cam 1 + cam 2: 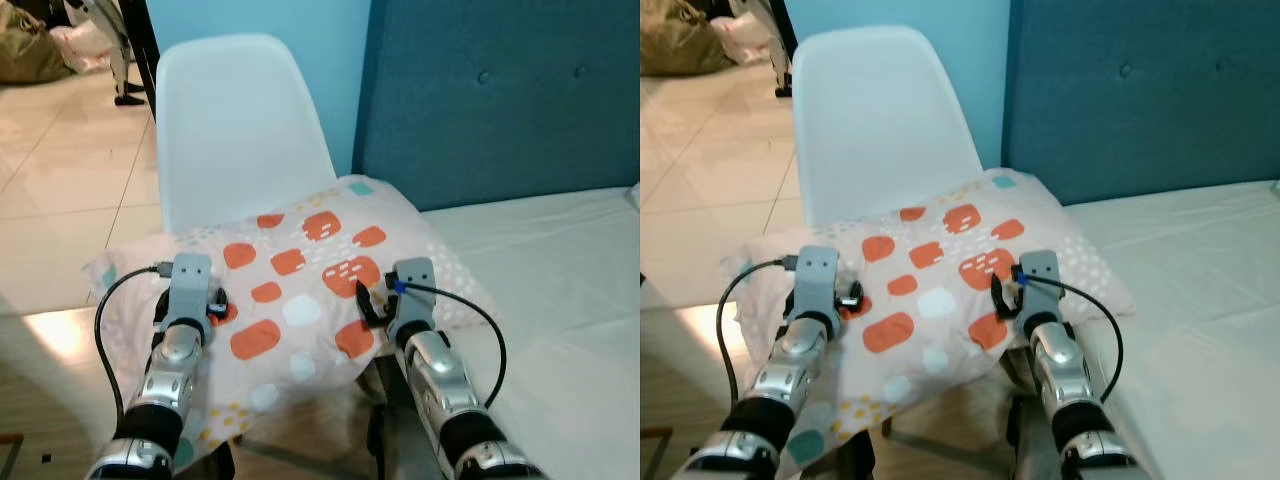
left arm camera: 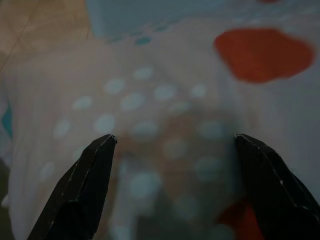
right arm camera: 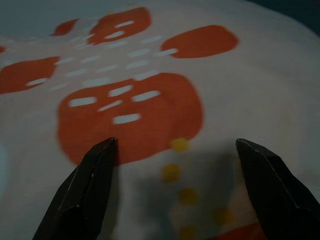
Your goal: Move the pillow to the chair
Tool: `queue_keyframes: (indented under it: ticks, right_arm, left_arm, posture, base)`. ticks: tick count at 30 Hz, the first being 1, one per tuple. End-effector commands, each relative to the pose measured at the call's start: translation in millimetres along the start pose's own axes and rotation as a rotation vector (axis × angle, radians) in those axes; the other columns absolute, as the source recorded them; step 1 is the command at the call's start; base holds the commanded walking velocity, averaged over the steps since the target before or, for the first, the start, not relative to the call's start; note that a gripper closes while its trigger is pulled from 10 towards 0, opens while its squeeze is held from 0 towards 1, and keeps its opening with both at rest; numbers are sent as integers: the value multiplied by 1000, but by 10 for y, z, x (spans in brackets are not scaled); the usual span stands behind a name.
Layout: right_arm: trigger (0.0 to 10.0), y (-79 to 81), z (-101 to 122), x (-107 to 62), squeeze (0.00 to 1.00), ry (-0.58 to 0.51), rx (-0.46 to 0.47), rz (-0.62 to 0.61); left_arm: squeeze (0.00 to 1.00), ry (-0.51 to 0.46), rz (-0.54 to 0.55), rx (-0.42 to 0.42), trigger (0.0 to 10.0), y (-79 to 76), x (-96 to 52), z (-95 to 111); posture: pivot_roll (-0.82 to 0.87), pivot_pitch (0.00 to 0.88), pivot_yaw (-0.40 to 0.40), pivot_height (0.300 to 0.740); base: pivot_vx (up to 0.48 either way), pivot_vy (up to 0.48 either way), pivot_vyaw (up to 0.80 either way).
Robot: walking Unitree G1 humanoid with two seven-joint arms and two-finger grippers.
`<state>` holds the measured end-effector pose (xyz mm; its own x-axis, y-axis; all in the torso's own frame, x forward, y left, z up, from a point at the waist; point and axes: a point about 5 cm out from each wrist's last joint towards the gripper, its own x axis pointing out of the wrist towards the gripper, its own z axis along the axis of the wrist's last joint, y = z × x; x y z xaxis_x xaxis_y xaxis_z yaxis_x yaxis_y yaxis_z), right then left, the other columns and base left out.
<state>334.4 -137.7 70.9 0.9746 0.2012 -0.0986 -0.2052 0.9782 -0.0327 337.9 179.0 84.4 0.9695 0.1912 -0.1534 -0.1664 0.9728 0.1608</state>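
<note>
Pillow (image 1: 300, 290) lying across white chair (image 1: 235, 120) seat, one end resting on bed edge (image 1: 540, 270). Left gripper (image 2: 172, 150) & right gripper (image 3: 175, 152) both spread open over fabric, gripping nothing. Looks nrly done; pull-back left.

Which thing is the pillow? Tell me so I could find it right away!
Look for the white chair standing beside the blue padded headboard of the bed. The pillow lies across the chair's seat, one end reaching onto the bed, under the left gripper and right gripper. It is the only patterned thing here: pale pink with orange blobs and little dots.
</note>
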Motion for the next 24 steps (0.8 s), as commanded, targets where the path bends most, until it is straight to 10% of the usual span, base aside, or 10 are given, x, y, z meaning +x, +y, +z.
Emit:
queue_keyframes:
  ticks: [1, 24]
  right_arm:
    - [10000, 63, -38, -13, 0, 19, 8, 24]
    - [10000, 50, -12, -60, 0, -11, 28, 8]
  left_arm:
    - [0, 24, -25, 15, 10000, -86, -62, -73]
    - [0, -65, -75, 24, 10000, -219, -157, -7]
  posture:
    - [-23, 50, -29, 571]
    - [-30, 23, -35, 626]
  base:
    - [0, 0, 0]
    - [0, 0, 0]
